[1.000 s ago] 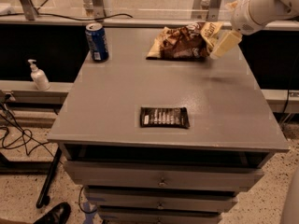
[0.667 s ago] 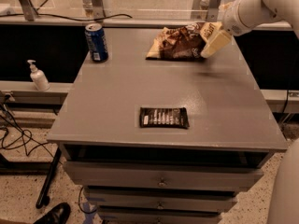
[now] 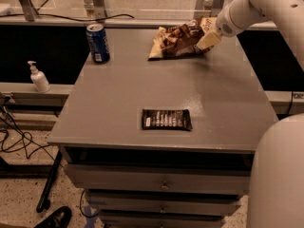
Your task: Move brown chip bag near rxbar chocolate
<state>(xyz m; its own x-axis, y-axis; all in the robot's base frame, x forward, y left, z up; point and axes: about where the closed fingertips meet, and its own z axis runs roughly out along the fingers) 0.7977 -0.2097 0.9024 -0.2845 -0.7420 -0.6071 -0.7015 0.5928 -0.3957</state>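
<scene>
The brown chip bag [image 3: 175,42] lay at the table's [image 3: 114,103] far edge, well apart from the rxbar chocolate [image 3: 166,119] near the front edge, with open tabletop between them. My gripper [image 3: 208,41] touched the bag's right end; whether it was spread or pinching, I couldn't tell.

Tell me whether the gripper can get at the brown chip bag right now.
Probably yes: the gripper is at the right edge of the brown chip bag, with nothing between them; the blue can stands far aside.

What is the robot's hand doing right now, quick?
Gripper: right up against the right end of the brown chip bag, far from the rxbar chocolate; open, closed or holding cannot be told.
</scene>
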